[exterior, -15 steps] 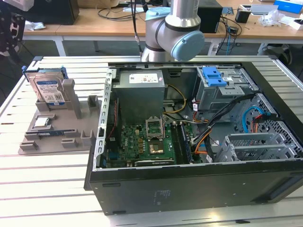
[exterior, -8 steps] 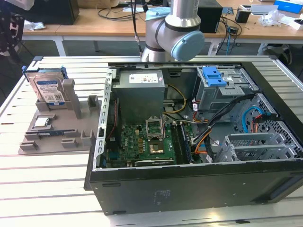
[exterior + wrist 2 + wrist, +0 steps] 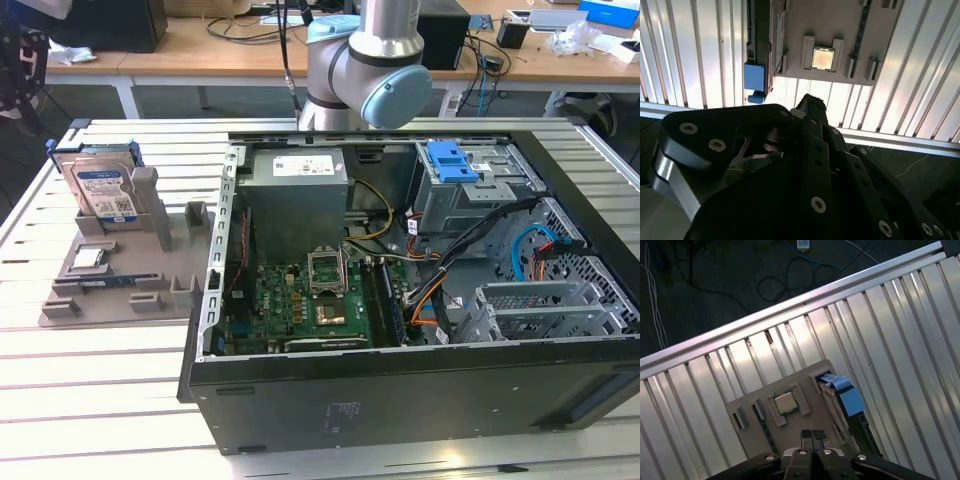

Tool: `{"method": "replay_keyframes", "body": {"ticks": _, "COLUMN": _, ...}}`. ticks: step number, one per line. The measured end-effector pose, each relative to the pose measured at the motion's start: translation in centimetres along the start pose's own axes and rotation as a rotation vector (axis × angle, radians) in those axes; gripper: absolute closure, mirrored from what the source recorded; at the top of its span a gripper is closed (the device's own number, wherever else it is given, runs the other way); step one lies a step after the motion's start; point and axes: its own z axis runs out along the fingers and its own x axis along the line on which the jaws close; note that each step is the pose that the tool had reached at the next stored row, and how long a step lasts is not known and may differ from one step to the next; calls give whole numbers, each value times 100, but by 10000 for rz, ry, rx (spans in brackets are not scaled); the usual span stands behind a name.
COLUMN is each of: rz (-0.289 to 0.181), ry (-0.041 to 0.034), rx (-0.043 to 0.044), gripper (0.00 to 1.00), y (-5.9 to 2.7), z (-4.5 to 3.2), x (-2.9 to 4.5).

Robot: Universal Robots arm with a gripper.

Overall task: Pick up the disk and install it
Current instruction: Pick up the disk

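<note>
Two black fingertips [image 3: 806,434] of your gripper [image 3: 812,434] sat pressed together in the first wrist view, with nothing pinched between them. They pointed toward the grey holder [image 3: 795,377] and looked to be apart from it. You had the disk [image 3: 102,190] standing on edge in a slot of that holder, at the exterior view's left. Its white-and-blue label faced the camera and its blue frame [image 3: 60,150] showed along the upper edge. In the wrist views you saw the disk edge-on, with the blue frame [image 3: 850,399] at one side of the holder. A small square chip [image 3: 786,403] lay flat in its own pocket nearer the fingertips. The second wrist view gave you the same chip [image 3: 822,58] and the frame [image 3: 754,76] past the dark body of the gripper. Your arm [image 3: 370,60] stood at the back of the slatted table [image 3: 100,400], behind the open computer case [image 3: 400,400]. That case lay on its side at the exterior view's right of the holder, well apart from the disk. Inside it, a lighter blue clip [image 3: 450,160] sat on the metal drive cage [image 3: 480,195] near the far wall.
</note>
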Motion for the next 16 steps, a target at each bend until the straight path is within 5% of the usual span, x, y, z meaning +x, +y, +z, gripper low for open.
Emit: {"method": "replay_keyframes", "body": {"ticks": 16, "rz": -1586, "ry": 24, "rx": -40, "gripper": 90, "y": 0, "z": 0, "x": 0}}
